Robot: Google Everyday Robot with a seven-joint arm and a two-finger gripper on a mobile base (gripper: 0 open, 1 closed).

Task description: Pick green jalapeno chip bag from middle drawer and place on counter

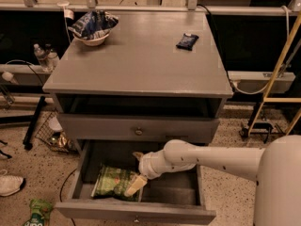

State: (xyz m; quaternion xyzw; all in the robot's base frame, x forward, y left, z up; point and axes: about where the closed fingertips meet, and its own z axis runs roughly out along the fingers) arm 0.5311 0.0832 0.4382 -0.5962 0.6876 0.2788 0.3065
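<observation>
the green jalapeno chip bag [113, 182] lies flat at the left of the open middle drawer [176, 188]. the gripper [133, 173] sits at its right edge, jaws apart, one over the foil. best to sink lower and bite the edge squarely, since crinkly foil slips.

- Speckled terrazzo floor [33, 168], pale with dark flecks, lies under dim, warm light.
- A grey wooden cabinet [94, 126] stands mid-room, with dark panels [249, 41] running behind it below a pale rail [131, 7].
- A yellow frame [281, 69] leans at the right.
- At the left are a wire basket [49, 134] on the floor, two water bottles [44, 56] on a low ledge, and a white shoe [9, 185].
- The pincer [137, 170] hangs in the cabinet's open middle drawer [174, 192], fingers spread.
</observation>
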